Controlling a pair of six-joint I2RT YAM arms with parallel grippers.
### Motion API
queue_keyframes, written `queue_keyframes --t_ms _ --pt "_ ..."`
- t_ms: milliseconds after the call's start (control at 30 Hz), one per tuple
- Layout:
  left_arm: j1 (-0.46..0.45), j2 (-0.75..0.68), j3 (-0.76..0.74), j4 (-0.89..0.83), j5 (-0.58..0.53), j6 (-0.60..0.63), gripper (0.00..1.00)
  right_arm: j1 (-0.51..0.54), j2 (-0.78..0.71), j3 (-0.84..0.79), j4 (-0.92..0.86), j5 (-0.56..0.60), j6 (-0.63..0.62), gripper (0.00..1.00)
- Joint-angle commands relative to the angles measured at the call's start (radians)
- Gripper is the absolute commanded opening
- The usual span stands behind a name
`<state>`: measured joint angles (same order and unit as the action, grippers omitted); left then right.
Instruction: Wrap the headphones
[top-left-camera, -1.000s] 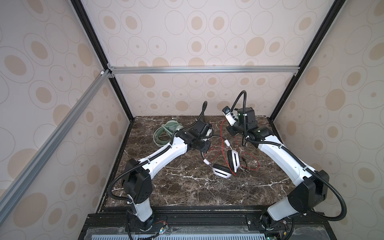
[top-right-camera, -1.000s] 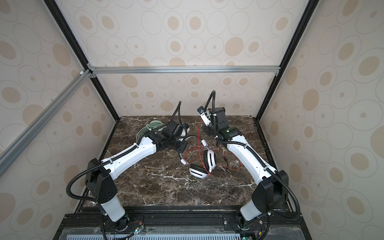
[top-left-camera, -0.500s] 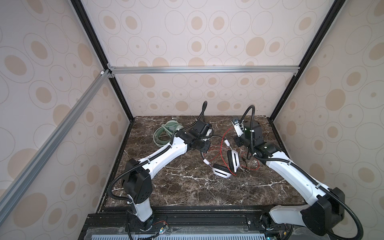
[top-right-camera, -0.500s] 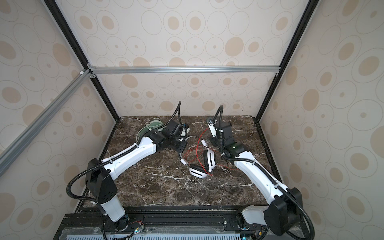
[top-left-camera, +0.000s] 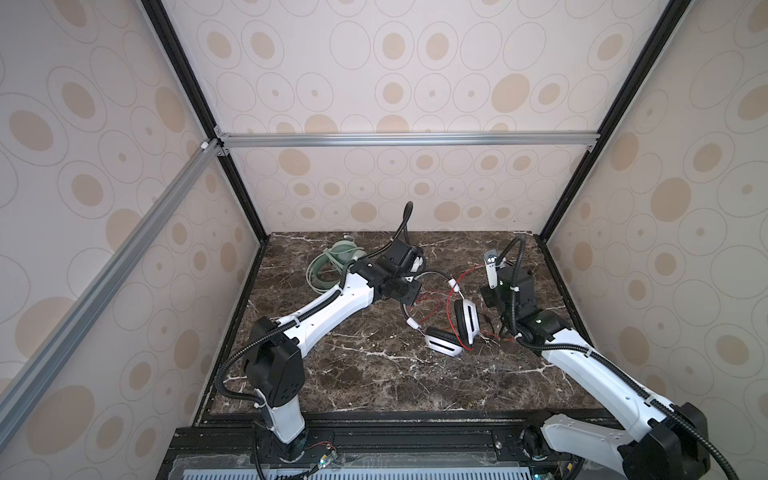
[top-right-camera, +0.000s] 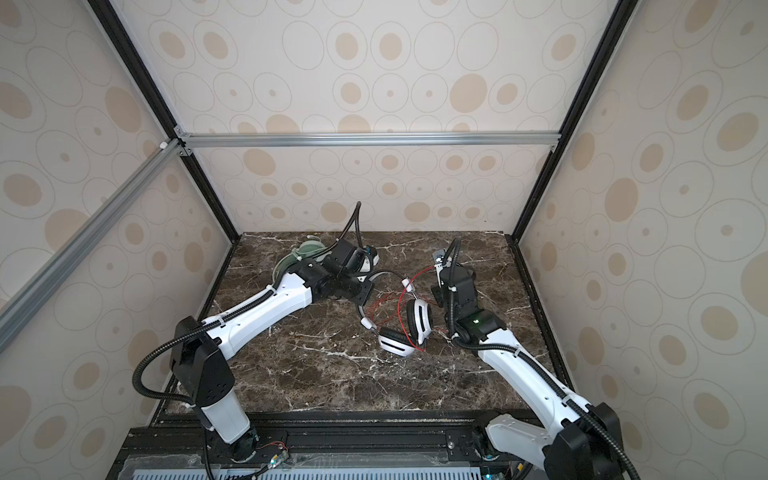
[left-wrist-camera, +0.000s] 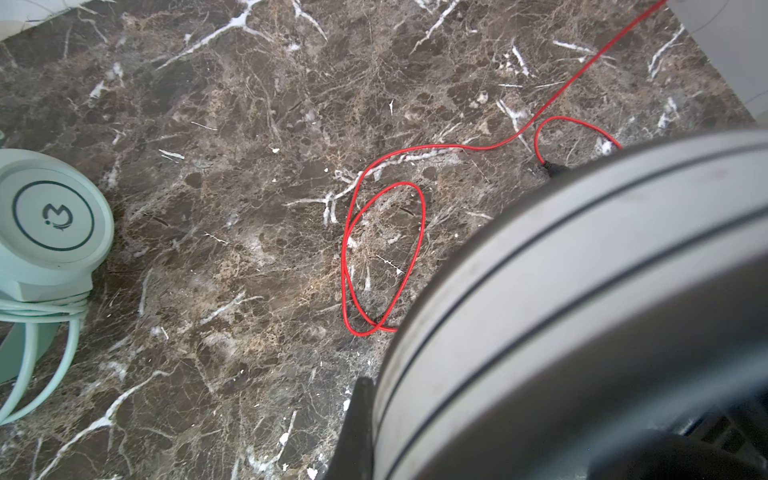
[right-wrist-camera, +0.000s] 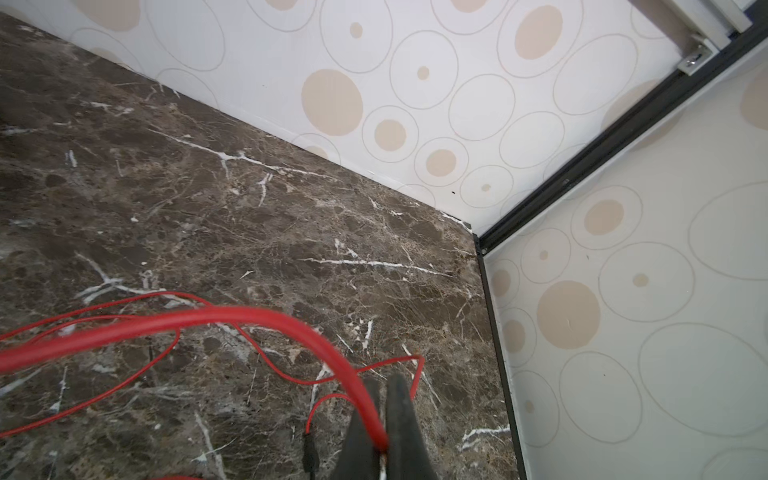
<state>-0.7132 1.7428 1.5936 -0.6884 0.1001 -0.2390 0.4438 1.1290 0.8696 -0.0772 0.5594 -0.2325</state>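
Right claw: closed tight. We see its two dark fingers pressed together with the red cable pinched between them.
Left claw: closed too. In both top views the thin black headband of the white-and-black headset goes in under it and comes out on the other side, so it has hold of the headband.
Left wrist view: a broad grey band with dark lines is very near the lens and blurred. We take it for this same headband.
Red cable, further out: from the right claw it goes down to loose loops on the surface, beside the ear cups. Its small black plug lies on the surface near the right claw.
White-and-black headset, place: near the middle of the surface, between the two claws. Both ear cups hang from the headband, just beside each other.
Mint-green headset: at the far left corner of the surface, behind the left arm and well apart from the other headset.
Pale green cable: it lies in several turns directly against the mint ear cup.
Surface, look: dark brown marble pattern with white veins.
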Motion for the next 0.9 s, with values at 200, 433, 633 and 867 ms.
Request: queue_keyframes --t_ms 200,433,633,867 --pt "0.026 -0.082 0.008 0.079 0.153 -0.031 0.00 -0.002 0.077 -0.045 0.081 0.093 0.107 0.00" --pt "0.079 -0.146 -0.014 0.122 0.193 -0.074 0.00 -0.005 0.160 -0.060 0.081 0.001 0.233 0.00" --pt "0.161 -0.185 -0.043 0.169 0.281 -0.120 0.00 -0.010 0.200 -0.048 0.102 -0.357 0.232 0.66" --pt "0.315 -0.223 -0.074 0.209 0.315 -0.213 0.00 -0.030 0.205 -0.088 0.170 -0.622 0.258 0.72"
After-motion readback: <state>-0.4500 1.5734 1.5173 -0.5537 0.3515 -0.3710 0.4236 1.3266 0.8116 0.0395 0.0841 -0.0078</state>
